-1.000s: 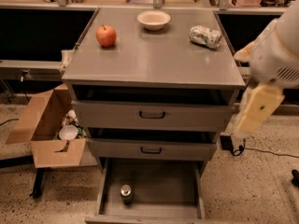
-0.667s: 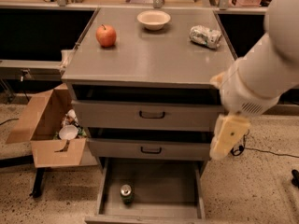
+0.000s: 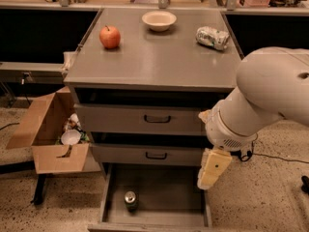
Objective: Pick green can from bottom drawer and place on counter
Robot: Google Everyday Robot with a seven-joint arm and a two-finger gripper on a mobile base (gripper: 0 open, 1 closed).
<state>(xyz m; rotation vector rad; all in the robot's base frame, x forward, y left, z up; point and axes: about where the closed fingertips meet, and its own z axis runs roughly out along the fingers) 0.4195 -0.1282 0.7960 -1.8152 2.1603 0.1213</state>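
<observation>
The green can (image 3: 130,200) stands upright in the open bottom drawer (image 3: 169,192), near its front left, silver top showing. The counter (image 3: 159,59) is the grey top of the cabinet above. My white arm comes in from the right, and my cream-coloured gripper (image 3: 211,170) hangs off it at the drawer's right edge, at about the height of the middle drawer. It is above and to the right of the can, well apart from it, and holds nothing that I can see.
On the counter are a red apple (image 3: 110,36), a white bowl (image 3: 159,20) and a dented white-and-green can (image 3: 212,37). The two upper drawers (image 3: 157,119) are partly open. An open cardboard box (image 3: 48,132) with trash stands on the floor to the left.
My arm has swung left and down from the right edge of view, and the gripper has come lower and closer to the open bottom drawer. The can has not moved.
</observation>
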